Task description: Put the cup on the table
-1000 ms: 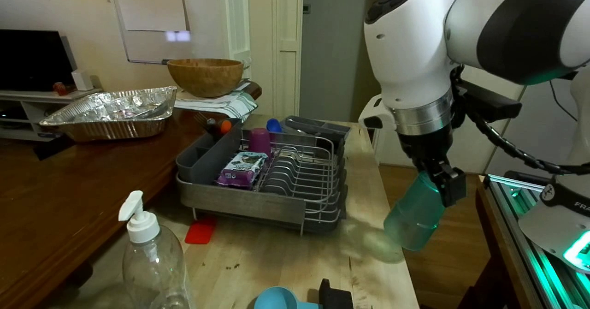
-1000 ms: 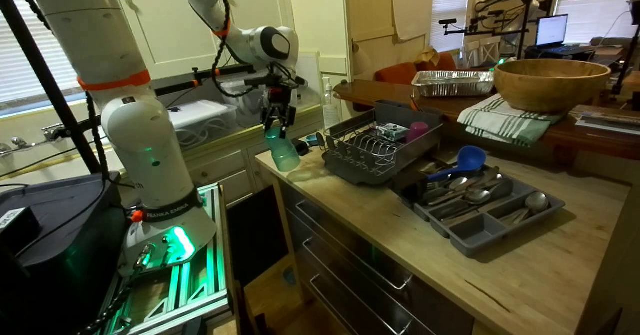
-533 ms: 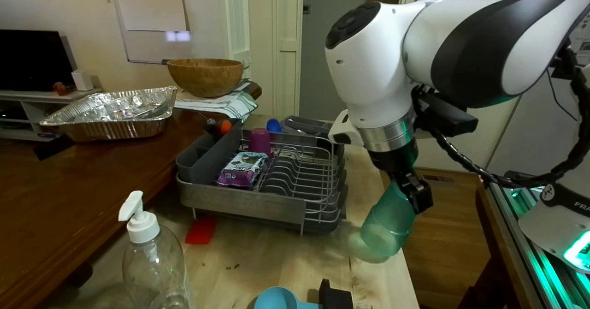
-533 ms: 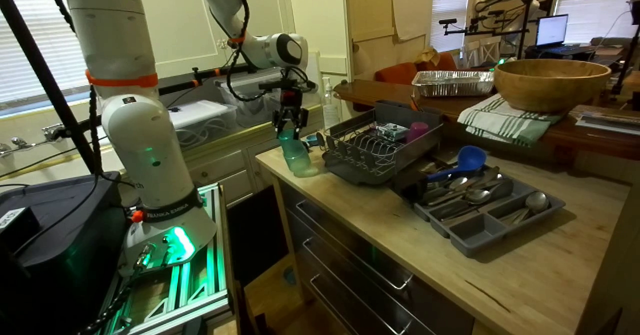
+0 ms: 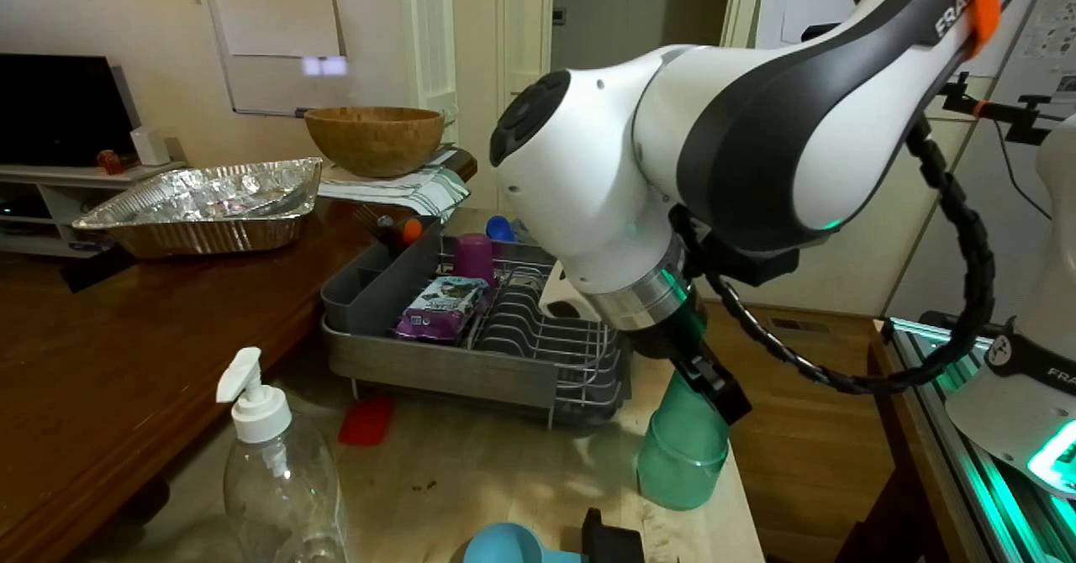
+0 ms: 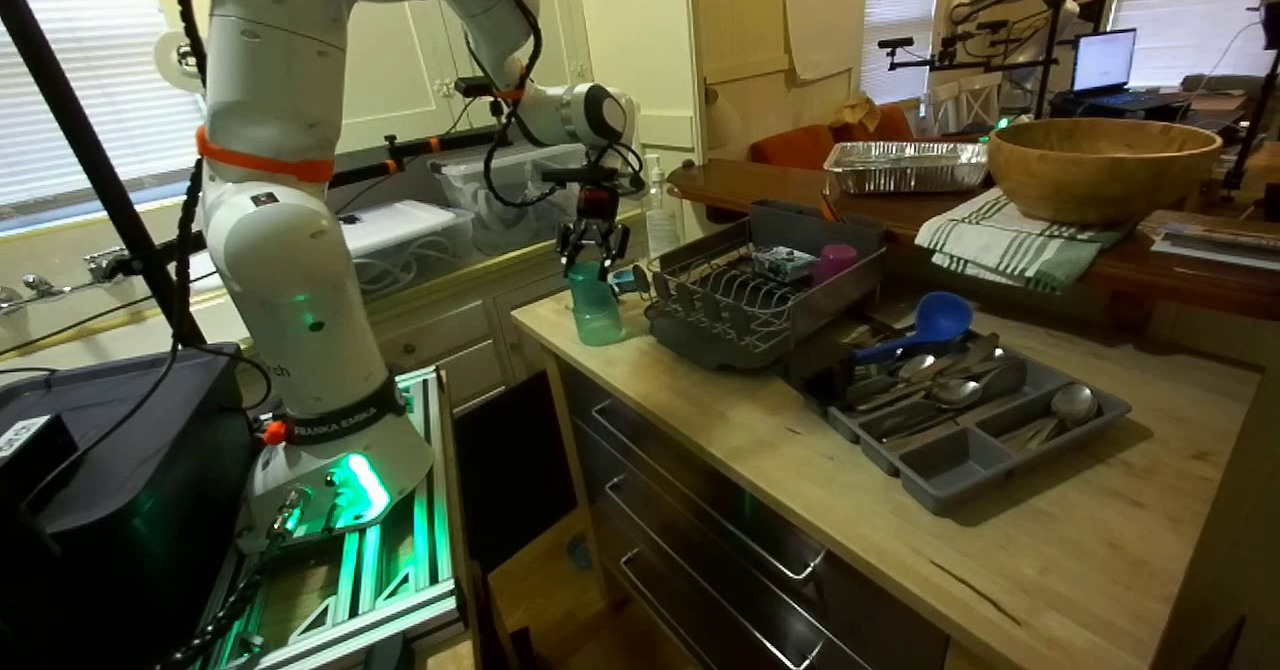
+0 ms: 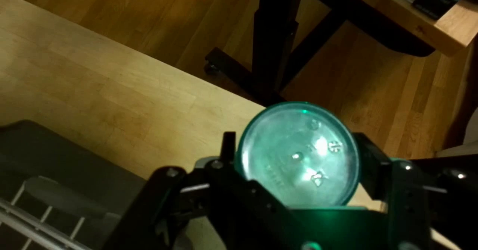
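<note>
The cup [image 5: 683, 454] is a teal-green tumbler at the near edge of the light wooden table [image 5: 504, 470]. It is nearly upright, and its wider end is down. In an exterior view the cup [image 6: 597, 312] is at or just above the table [image 6: 720, 420]; I cannot tell if it rests there. In the wrist view the round base of the cup [image 7: 295, 160] faces the camera. My gripper [image 7: 293, 145] has a finger on each side of the base, close against it. In an exterior view my gripper [image 6: 592, 262] is over the cup's top.
A dish rack [image 5: 445, 370] stands beside the cup, with a purple cup [image 5: 473, 258] in it. A light-blue object [image 5: 508, 544], a black object [image 5: 612, 538] and a pump bottle [image 5: 282, 479] are nearby. A cutlery tray [image 6: 965, 470] lies farther along the table.
My arm has come over the table and lower. The cup moved with the gripper from beyond the table's edge onto its corner, and has gone from tilted to nearly upright.
</note>
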Robot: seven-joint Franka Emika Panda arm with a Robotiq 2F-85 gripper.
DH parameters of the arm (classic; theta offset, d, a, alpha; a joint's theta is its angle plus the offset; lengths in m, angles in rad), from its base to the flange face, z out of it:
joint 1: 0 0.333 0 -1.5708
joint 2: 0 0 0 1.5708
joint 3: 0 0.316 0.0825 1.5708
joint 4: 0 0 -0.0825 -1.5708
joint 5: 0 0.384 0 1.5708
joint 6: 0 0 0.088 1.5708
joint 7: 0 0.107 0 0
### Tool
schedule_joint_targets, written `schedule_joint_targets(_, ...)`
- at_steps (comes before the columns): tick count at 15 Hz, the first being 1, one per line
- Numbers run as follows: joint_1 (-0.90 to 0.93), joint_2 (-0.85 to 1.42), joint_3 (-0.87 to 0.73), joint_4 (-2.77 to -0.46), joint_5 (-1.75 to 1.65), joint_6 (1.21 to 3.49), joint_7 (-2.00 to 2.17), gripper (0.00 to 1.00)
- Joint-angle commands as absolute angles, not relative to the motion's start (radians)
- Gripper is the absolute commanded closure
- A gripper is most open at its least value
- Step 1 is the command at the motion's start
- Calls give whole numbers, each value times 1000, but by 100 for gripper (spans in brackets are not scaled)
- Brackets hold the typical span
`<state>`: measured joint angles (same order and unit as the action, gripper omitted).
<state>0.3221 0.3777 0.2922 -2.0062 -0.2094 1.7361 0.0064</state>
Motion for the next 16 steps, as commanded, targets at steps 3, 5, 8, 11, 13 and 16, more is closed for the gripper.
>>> schedule_joint_targets(3,362,510,275,-1836,-222,1596,-19,6)
schedule_joint_targets(5,370,521,274,-1815,-222,1571,-19,0)
schedule_joint_targets(8,379,459,285,-1848,-211,1568,-2,0)
schedule_joint_targets(11,403,363,289,-1916,-231,1600,67,1)
schedule_joint_targets(13,412,262,289,-1991,-255,1650,147,0)
schedule_joint_targets(16,406,292,295,-1935,-235,1605,164,0)
